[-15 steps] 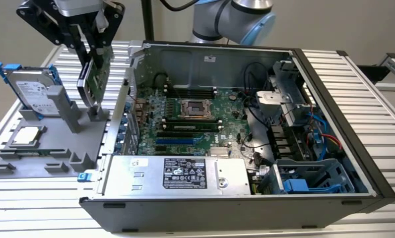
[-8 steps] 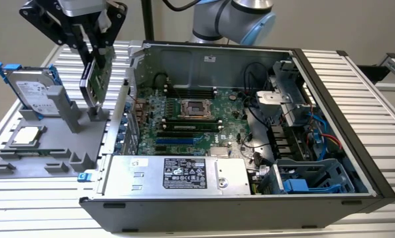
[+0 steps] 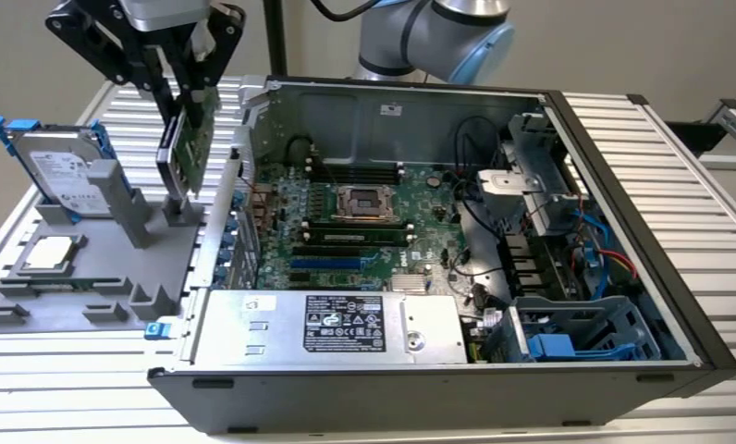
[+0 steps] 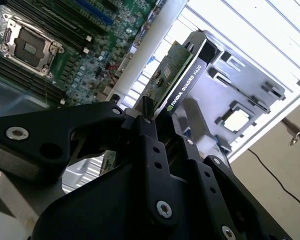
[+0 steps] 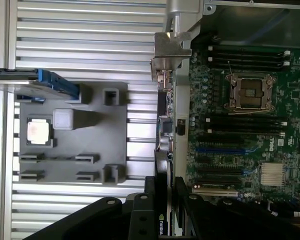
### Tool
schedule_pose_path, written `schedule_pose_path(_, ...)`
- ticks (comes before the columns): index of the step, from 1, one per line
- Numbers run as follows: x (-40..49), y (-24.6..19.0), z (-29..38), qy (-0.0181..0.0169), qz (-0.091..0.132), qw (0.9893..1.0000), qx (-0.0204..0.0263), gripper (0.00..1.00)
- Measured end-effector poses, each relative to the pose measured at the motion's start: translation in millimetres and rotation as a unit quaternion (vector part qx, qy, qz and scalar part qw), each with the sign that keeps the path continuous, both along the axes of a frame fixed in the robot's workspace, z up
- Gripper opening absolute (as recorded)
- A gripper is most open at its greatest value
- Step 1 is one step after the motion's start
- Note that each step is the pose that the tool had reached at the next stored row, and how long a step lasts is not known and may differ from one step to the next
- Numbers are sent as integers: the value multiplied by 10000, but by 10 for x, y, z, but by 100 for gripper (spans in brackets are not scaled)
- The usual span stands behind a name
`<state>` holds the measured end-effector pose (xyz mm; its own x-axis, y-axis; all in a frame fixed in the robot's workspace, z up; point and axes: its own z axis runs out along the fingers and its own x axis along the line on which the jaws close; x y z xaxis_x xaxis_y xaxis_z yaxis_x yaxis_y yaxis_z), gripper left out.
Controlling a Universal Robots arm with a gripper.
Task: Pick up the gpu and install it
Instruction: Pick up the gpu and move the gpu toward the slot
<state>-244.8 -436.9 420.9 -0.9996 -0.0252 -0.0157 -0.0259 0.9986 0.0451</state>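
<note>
Gpu [image 3: 186,153] hangs on edge, long side near level, clamped in the gripper [image 3: 180,92]; the pincer is closed on the card's upper edge w/ one finger on each flat face, prob. so the connector edge below is free for a slot. In the exterior view it's at approx. 10 o'clock in frame, and at 9 o'clock from the open pc case [image 3: 405,370], just outside the case wall. The card's lower edge is right over the grey holder tray [image 3: 47,296]; touching the tray's upright slot or clear of it, can't tell.

In the second wrist view the gpu [image 4: 182,80] runs out from between the black fingers [image 4: 146,135]; green board on one side, black shroud edge on the other. The first wrist view looks down the card [image 5: 165,125] edge-on, w/ its silver bracket at the far end from the gripper [image 5: 162,192].

The tray stands parts on end, likely so a pincer can reach them: the hard drive [image 3: 66,176] is upright at 9 o'clock from the gpu, and a cpu chip [image 3: 50,252] lies flat at 7 o'clock. The motherboard [image 3: 343,231] lies flat, face up, so a card goes in from above; its blue slots [image 3: 325,268] carry no card, so the install isn't done.
</note>
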Motion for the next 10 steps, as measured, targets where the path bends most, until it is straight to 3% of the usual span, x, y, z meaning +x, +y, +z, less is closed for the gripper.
schedule_pose_path(10, 89, 0, 0, 0, 11, 10000, 0, 0)
